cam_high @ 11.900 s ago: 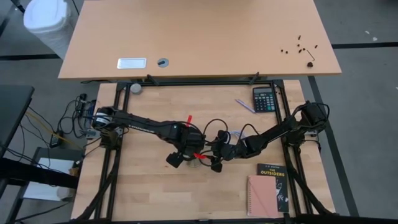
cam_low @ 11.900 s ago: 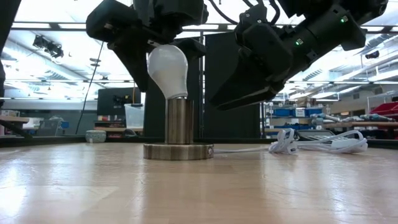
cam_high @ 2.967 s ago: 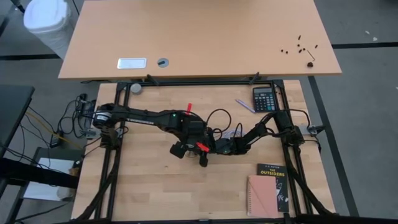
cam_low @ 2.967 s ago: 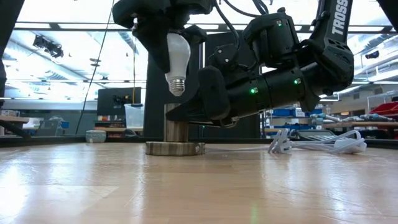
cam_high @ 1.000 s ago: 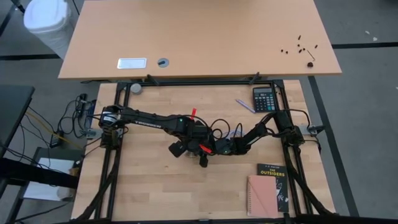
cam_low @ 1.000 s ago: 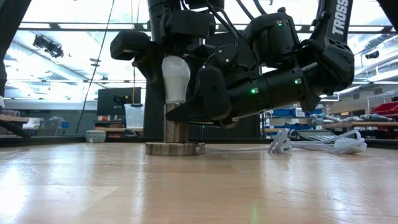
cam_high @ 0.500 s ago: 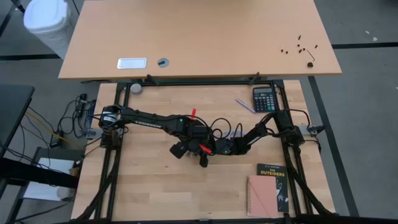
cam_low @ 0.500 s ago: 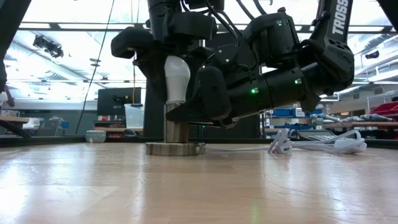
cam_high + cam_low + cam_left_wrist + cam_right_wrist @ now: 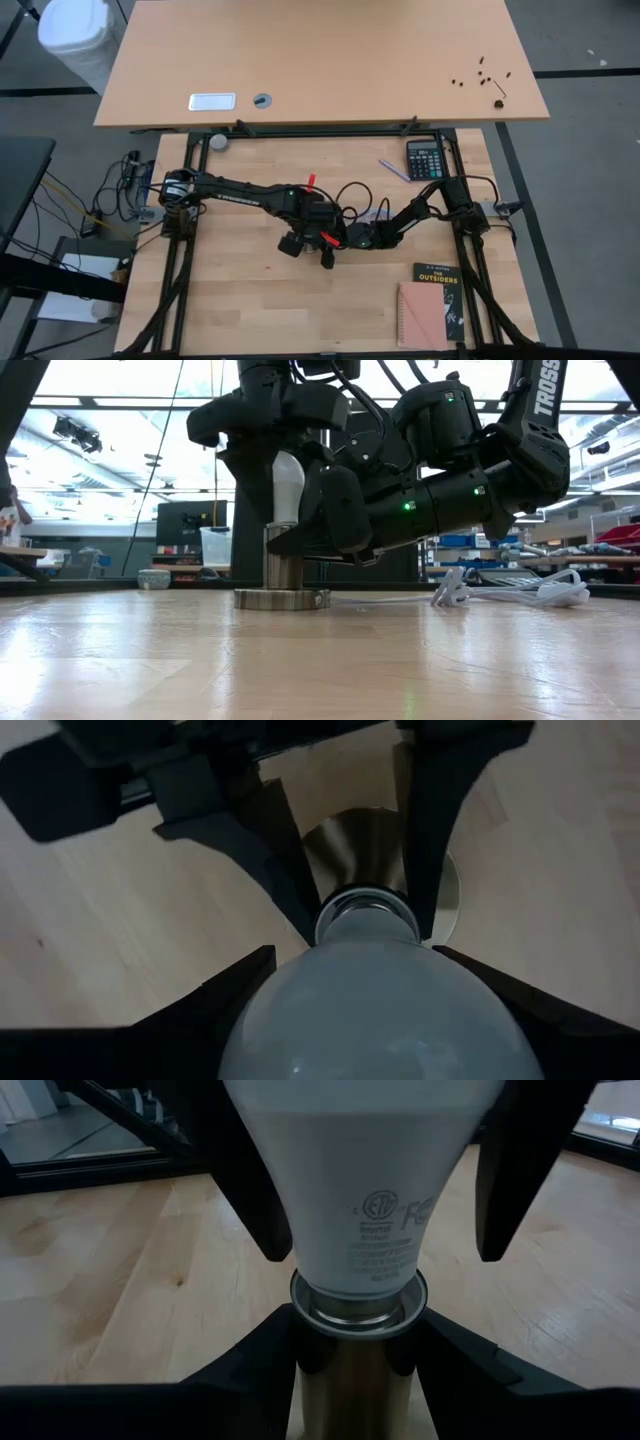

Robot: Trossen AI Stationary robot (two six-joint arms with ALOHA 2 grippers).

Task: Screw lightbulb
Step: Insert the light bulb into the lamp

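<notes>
At the middle of the worktop (image 9: 230, 300) I see the lightbulb (image 9: 288, 488) standing upright with its base in the mouth of the brass socket (image 9: 283, 571). My left tool (image 9: 287, 478) is clamped on the glass from above; my right tool (image 9: 355, 1342) is closed around the socket column, steadying it. I judge the bulb light, smooth and fragile, so I'd hold its widest part gently

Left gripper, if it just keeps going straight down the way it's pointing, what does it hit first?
The left gripper points down around the lightbulb, so the bulb would press into the metal socket directly beneath; the fingers would probably meet the socket's rim next, though depth is unclear.
</notes>
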